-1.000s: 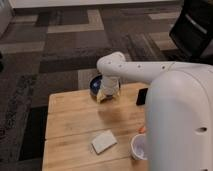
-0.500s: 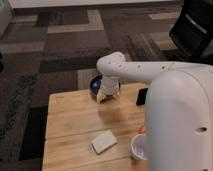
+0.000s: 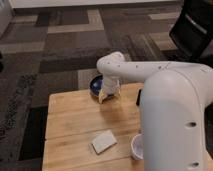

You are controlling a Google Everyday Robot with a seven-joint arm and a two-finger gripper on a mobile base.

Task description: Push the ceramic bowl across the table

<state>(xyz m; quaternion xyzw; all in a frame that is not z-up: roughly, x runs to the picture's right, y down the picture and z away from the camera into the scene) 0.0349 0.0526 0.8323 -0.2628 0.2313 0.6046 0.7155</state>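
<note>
The ceramic bowl point(image 3: 96, 85) sits right at the far edge of the table point(image 3: 75, 122), roughly midway along that edge, and it looks to hang a little past it, though how far is hard to judge. Only its left half shows, a glossy dark-blue curve with a paler patch inside; the rest is hidden behind the arm.

And there is the gripper point(image 3: 106, 93), at the bowl's right side, well above the tabletop just inside the far edge. It hovers in the air; whether there is real contact with the bowl cannot be made out. Whether its fingers are spread or closed cannot be told from here, and nothing can be seen held in them.

The white arm point(image 3: 135, 70) runs from the gripper's wrist off to the right, level with the far edge, and joins the big white robot body point(image 3: 175, 120), which fills the right side of the view and covers the right end of the table.

Closer in, on the near half of the wood, a pale flat rectangular pad point(image 3: 104, 142) lies at an angle, well apart from the bowl. Near the near right corner stands a small white cup point(image 3: 137, 146), just beside the robot body. A dark object point(image 3: 139, 97) peeks out at the body's edge near the far right. Beyond the table, patterned grey carpet point(image 3: 60, 45).
</note>
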